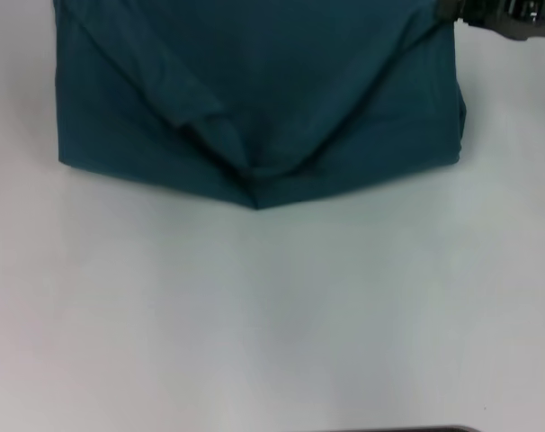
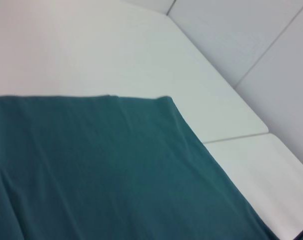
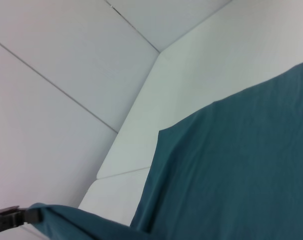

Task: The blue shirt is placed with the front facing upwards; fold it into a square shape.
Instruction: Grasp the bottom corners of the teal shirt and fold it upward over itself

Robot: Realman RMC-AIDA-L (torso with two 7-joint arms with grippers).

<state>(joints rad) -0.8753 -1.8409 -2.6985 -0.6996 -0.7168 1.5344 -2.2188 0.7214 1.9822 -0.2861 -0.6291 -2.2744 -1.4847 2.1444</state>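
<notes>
I see the dark teal-blue cotton shirt [image 1: 254, 99] folded on the white table [image 1: 272, 315]; right gripper [image 1: 511, 16] at 1 o'clock, pinching its corner; left gripper unseen.

Right gripper [image 1: 452, 11] raised, jaws clamped; left unseen.

Plain white desk [image 1: 272, 315], evenly lit, no harsh shadows. Behind it are pale wall panels [image 3: 51, 100] with thin dark seams running between them.
</notes>
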